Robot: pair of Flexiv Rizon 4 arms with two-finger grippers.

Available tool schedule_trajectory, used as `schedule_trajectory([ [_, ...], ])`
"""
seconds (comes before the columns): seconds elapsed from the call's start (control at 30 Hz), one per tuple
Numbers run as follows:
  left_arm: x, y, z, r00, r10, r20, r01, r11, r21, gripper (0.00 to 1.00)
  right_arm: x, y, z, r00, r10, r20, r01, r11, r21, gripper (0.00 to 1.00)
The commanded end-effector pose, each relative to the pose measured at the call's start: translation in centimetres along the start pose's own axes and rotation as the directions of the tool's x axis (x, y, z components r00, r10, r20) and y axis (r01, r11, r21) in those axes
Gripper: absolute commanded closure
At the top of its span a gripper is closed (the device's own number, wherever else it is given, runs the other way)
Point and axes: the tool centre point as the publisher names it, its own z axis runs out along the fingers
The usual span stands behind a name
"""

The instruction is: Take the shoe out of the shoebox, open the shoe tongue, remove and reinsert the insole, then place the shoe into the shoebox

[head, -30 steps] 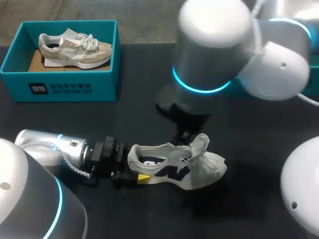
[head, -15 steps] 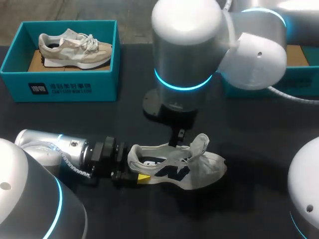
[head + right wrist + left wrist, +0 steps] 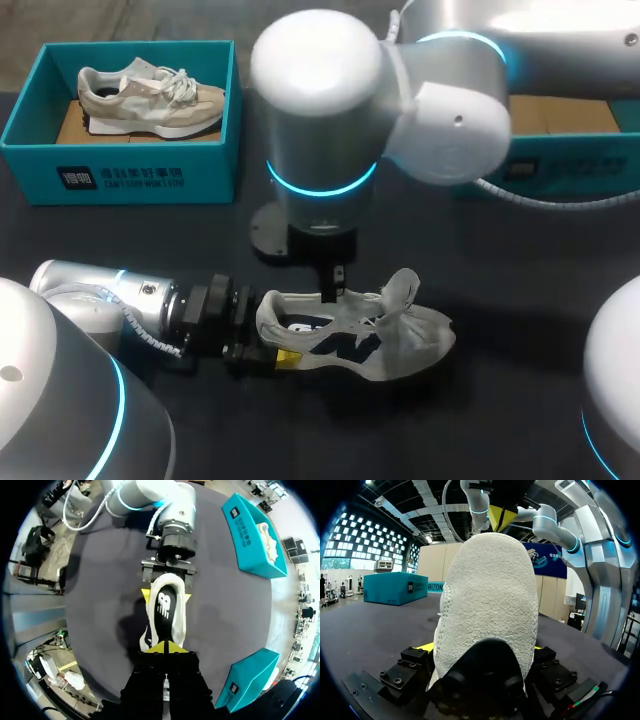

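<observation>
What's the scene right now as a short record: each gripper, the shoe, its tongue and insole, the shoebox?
left gripper: shut on the heel of the shoe
right gripper: shut, tips over the shoe's opening
shoe: on the table, outside the shoebox
tongue: standing up
insole: inside the shoe
shoebox: far left, holds a second shoe

Left end effector [image 3: 270, 335] clamped; right end effector [image 3: 166, 648] pinched
</observation>
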Motion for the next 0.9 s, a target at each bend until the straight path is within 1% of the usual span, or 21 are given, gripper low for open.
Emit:
schedule_trajectory([
  [0.03,0.0,0.3,-0.1,1.0,0.0,0.0,0.0,1.0,-0.001,1.0,0.0,0.2,0.2,1.0,-0.001,-0.002,0.001,1.0,0.004,1.0],
  [0.13,0.0,0.3,-0.1,1.0,0.0,0.0,0.0,1.0,-0.001,1.0,0.0,0.2,0.2,1.0,-0.001,-0.002,0.001,1.0,0.004,1.0],
  [0.2,0.0,0.3,-0.1,1.0,0.0,0.0,0.0,1.0,-0.001,1.0,-0.1,0.9,1.3,1.0,-0.024,0.012,0.024,1.0,0.02,1.0],
  [0.3,0.0,0.3,-0.1,1.0,0.0,0.0,0.0,1.0,-0.001,1.0,-0.2,1.4,3.4,0.999,-0.047,0.02,0.047,0.999,0.013,1.0],
  [0.37,0.0,0.3,-0.1,1.0,0.0,0.0,0.0,1.0,-0.001,1.0,-0.5,1.3,4.9,0.999,-0.046,-0.007,0.046,0.999,-0.016,1.0],
  [0.43,0.0,0.3,-0.1,1.0,0.0,0.0,0.0,1.0,-0.001,1.0,-0.7,1.5,6.0,0.999,-0.043,-0.027,0.043,0.999,-0.016,1.0],
  [0.6,0.0,0.3,-0.1,1.0,0.0,0.0,0.0,1.0,-0.001,1.0,-0.7,2.2,7.3,0.997,-0.049,-0.055,0.047,0.998,-0.034,1.0],
  [0.77,0.0,0.3,-0.1,1.0,0.0,0.0,0.0,1.0,-0.001,1.0,-0.8,3.0,8.3,0.995,-0.068,-0.068,0.066,0.997,-0.028,1.0],
  [0.9,0.0,0.3,-0.1,1.0,0.0,0.0,0.0,1.0,-0.001,1.0,-0.6,3.3,9.5,0.994,-0.075,-0.079,0.073,0.997,-0.029,1.0],
])
